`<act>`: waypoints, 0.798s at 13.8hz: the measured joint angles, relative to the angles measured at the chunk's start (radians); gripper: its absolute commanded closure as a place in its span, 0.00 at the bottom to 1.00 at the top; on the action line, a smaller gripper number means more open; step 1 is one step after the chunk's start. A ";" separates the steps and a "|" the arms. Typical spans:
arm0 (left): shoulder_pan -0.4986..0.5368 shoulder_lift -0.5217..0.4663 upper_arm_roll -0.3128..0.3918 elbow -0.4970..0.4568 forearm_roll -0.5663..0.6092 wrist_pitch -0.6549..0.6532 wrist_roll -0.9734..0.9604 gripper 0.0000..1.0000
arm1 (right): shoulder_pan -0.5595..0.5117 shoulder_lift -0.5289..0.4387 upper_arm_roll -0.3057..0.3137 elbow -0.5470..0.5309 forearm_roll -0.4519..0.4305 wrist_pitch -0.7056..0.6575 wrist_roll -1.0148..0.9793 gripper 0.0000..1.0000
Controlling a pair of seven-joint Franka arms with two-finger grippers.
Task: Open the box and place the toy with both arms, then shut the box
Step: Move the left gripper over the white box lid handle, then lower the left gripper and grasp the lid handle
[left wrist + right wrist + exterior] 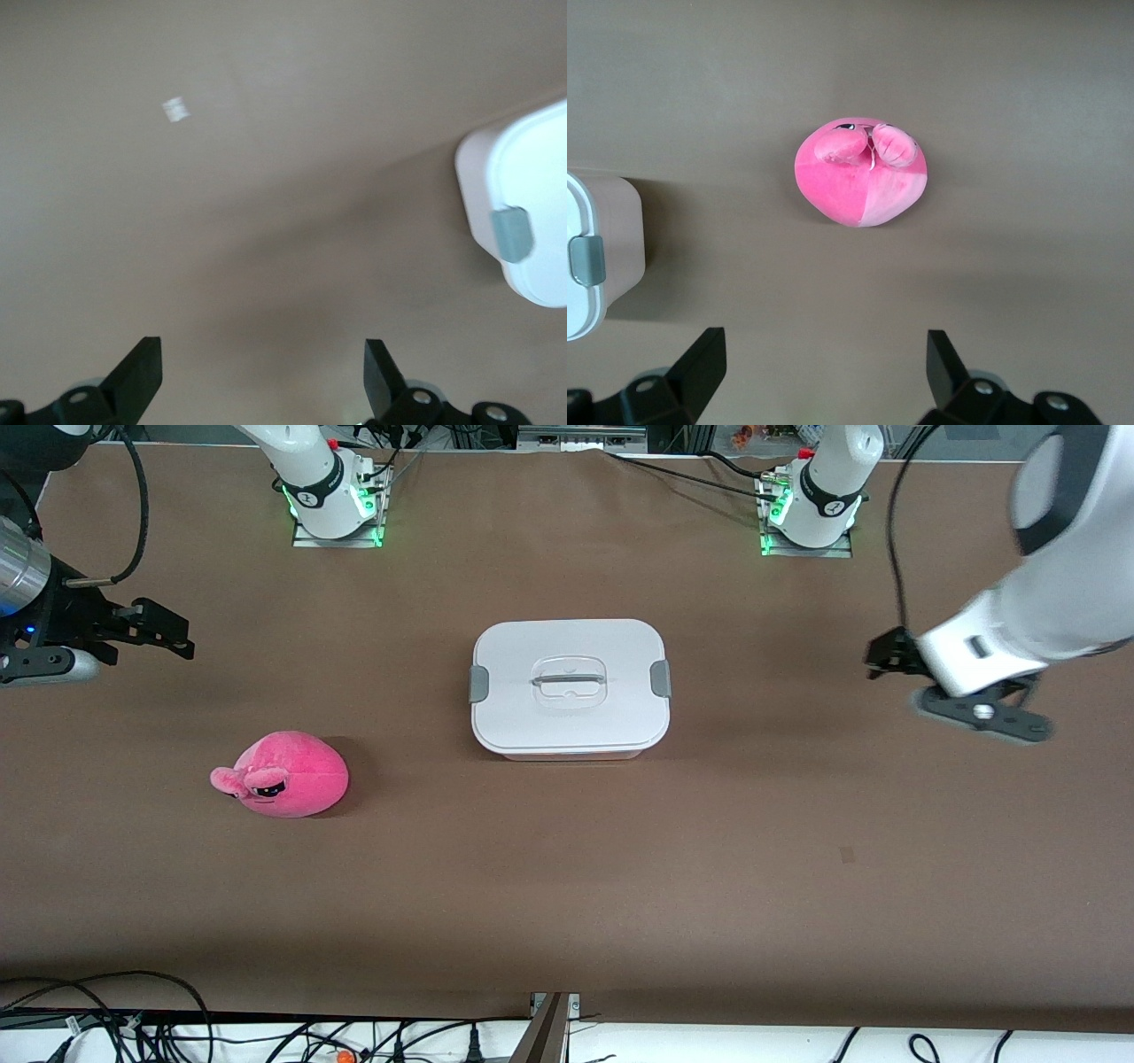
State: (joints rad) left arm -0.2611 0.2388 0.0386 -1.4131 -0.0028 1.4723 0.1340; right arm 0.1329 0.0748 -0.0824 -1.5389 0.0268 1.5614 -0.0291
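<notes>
The box (pixel 567 638) stands in the middle of the table with its white lid shut and a grey clip (pixel 479 683) at each end. The pink plush toy (pixel 282 774) lies on the table toward the right arm's end, nearer the front camera than the box. My right gripper (pixel 182 638) hangs open and empty in the air at its end of the table. Its wrist view shows the toy (pixel 859 177) and a corner of the box (pixel 598 257) past the open gripper (pixel 824 350). My left gripper (pixel 875 660) hangs open and empty at the other end. Its wrist view shows the open gripper (pixel 263 354) and the box's end (pixel 532 212).
The arm bases (pixel 332 500) (pixel 811 509) stand at the table's edge farthest from the front camera. Cables (pixel 106 1019) run along the nearest edge. A small pale mark (pixel 176 110) lies on the brown tabletop (pixel 620 868).
</notes>
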 measured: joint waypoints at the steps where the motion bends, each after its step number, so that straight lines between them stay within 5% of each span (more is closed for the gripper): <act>1: -0.050 0.015 -0.002 0.000 -0.002 0.001 0.000 0.00 | 0.000 0.000 0.000 0.000 0.000 0.000 0.000 0.00; 5: -0.263 0.075 -0.006 0.006 -0.003 0.028 -0.002 0.00 | 0.000 0.000 0.001 0.000 0.000 0.000 0.000 0.00; 11: -0.445 0.191 -0.006 0.074 -0.003 0.067 0.135 0.00 | 0.000 0.000 0.001 0.000 0.000 0.001 0.000 0.00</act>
State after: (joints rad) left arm -0.7063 0.4303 0.0325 -1.3396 -0.0060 1.5395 0.2688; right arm 0.1333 0.0749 -0.0813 -1.5390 0.0268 1.5623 -0.0291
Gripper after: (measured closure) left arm 0.000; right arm 0.000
